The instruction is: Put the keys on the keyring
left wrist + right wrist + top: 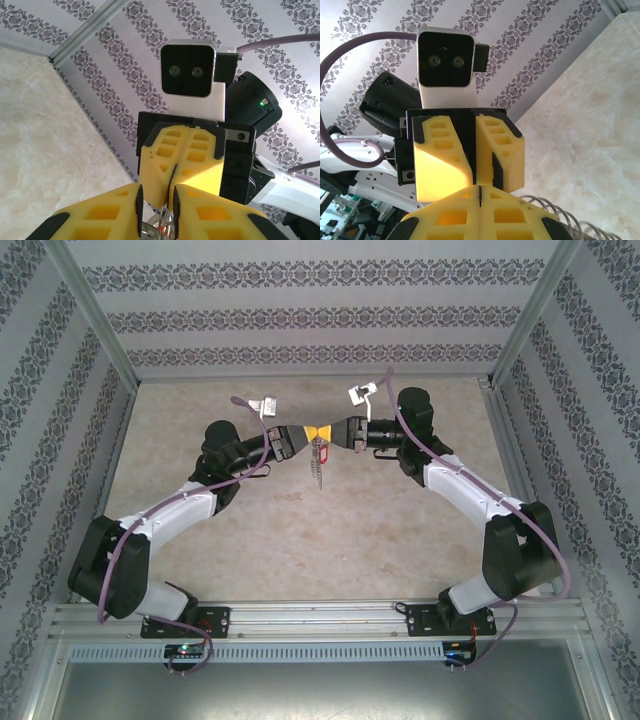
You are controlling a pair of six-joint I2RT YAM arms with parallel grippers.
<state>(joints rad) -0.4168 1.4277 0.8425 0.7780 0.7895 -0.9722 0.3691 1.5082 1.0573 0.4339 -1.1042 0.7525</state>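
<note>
Above the middle of the table my two grippers meet tip to tip. The left gripper (305, 436) (156, 196) has its jaws narrowed on the keys (161, 229): silver metal and a bit of red show between its pads. The red tag (320, 452) hangs just under the fingertips. My right gripper (336, 434) (479, 193) is pressed shut on a thin edge of the keyring (570, 220), whose row of small rings curls out at its right. A jagged silver part of the keyring (317, 476) dangles below the tag.
Beige marbled tabletop (300, 530) lies beneath the arms. Patterned walls (300, 320) close in the back and sides, with metal posts at the corners. The arm bases sit on an aluminium rail (320, 618) at the near edge.
</note>
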